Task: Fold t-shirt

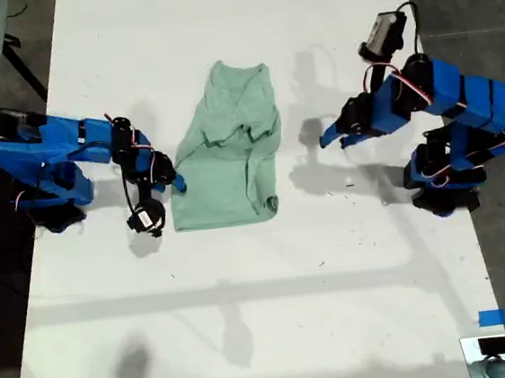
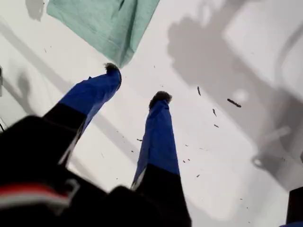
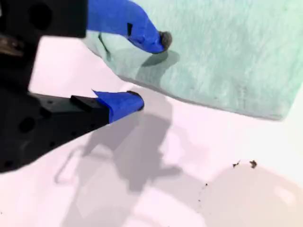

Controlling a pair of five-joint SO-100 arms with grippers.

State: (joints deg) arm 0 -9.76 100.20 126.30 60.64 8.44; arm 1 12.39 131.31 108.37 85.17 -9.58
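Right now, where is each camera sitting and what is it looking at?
Exterior view: overhead, looking straight down at the table, t-shirt and both arms.
First wrist view: on my first gripper, facing down past its open fingers at a t-shirt corner.
Second wrist view: on my second gripper, fingers astride the t-shirt edge.
All three share the t-shirt.

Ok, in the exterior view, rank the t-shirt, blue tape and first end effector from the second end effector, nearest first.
1. t-shirt, at my second end effector.
2. first end effector, across the shirt.
3. blue tape, the exterior view's lower right.
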